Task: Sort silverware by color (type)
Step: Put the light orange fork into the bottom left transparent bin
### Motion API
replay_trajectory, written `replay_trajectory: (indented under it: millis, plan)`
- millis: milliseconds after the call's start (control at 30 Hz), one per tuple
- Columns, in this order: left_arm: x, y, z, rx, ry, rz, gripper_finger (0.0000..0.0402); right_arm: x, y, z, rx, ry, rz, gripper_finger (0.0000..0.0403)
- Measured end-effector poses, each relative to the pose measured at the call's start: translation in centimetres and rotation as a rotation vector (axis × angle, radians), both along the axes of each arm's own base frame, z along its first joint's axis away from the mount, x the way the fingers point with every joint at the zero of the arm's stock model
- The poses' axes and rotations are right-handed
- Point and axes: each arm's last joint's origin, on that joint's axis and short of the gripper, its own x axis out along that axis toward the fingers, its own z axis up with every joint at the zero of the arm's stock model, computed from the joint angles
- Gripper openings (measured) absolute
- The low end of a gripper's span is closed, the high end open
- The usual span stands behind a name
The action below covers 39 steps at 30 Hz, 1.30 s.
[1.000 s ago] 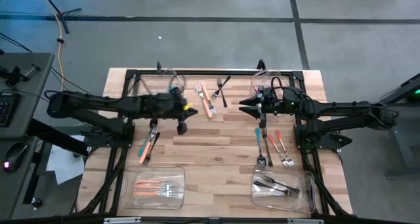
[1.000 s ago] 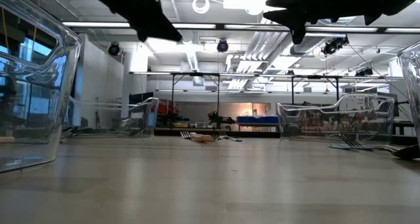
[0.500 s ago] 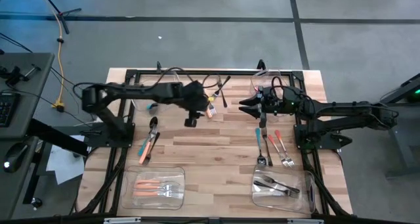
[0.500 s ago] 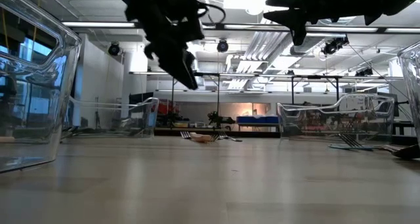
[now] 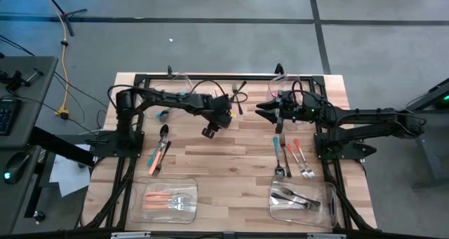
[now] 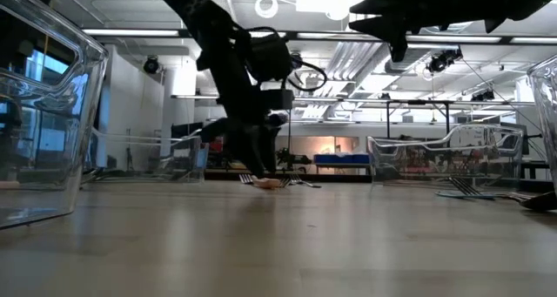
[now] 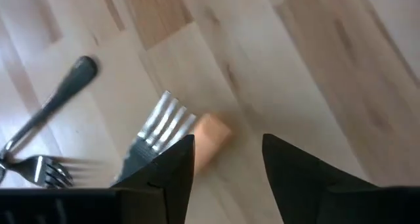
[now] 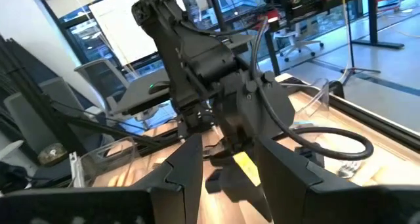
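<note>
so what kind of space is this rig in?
Likely a robotics lab or workshop: bare concrete floor, open ceiling with strip lights, and desks with monitors and office chairs beyond the wooden table.

My left gripper [image 7: 226,159] hangs open over an orange handle [image 7: 211,133] and a fork [image 7: 157,129] near the table's [image 5: 238,151] far edge, bare wood beyond them. The table's middle lies open. My right arm [image 5: 365,118] bars the right side; bins [image 5: 168,200] stand at the near corners.
</note>
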Motion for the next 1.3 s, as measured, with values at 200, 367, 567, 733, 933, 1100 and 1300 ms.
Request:
replay_trajectory:
  millis: [200, 367, 567, 733, 933, 1100, 1300]
  plan:
    - [0.3, 0.8, -1.2, 0.034, 0.013, -0.019, 0.0157, 0.0, 0.0, 0.0, 0.019, 0.001, -0.004, 0.0124]
    - [0.1, 1.5, -1.3, 0.032, 0.011, -0.018, 0.0148, 0.0, 0.0, 0.0, 0.019, 0.002, -0.005, 0.0124]
    - [0.0, 1.9, -1.4, 0.018, 0.007, -0.052, 0.0135, 0.0, 0.0, 0.0, 0.020, 0.002, -0.005, 0.0124]
    - [-0.1, 2.3, -1.4, 0.017, 0.003, -0.042, 0.0126, 0.0, 0.0, 0.0, 0.020, 0.002, -0.005, 0.0124]
    - [-0.2, 2.3, -1.4, -0.002, 0.007, -0.039, 0.0125, 0.0, 0.0, 0.0, 0.020, 0.002, -0.005, 0.0124]
    - [-0.1, 1.3, -1.5, -0.024, 0.026, -0.068, 0.0125, 0.0, 0.0, 0.0, 0.020, 0.002, -0.005, 0.0124]
    - [0.2, -0.6, -1.6, -0.071, 0.035, -0.082, 0.0125, 0.0, 0.0, 0.0, 0.019, 0.002, -0.005, 0.0124]
